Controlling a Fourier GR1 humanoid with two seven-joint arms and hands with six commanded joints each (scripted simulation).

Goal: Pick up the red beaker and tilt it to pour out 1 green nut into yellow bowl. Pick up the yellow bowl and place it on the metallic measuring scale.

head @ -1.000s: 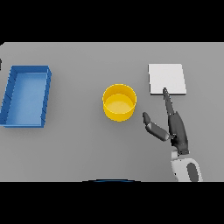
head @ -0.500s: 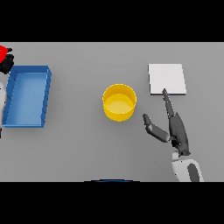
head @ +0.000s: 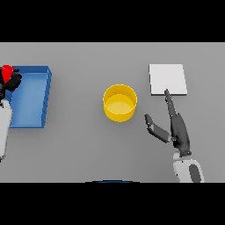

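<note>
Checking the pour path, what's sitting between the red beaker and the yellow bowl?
In the head view, the blue tray lies between them: the red beaker, held by the left robot hand, is at its left edge. From the tray to the yellow bowl is bare table.

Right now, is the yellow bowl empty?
Apparently empty: the yellow bowl shows only plain yellow inside, no green nut.
</note>
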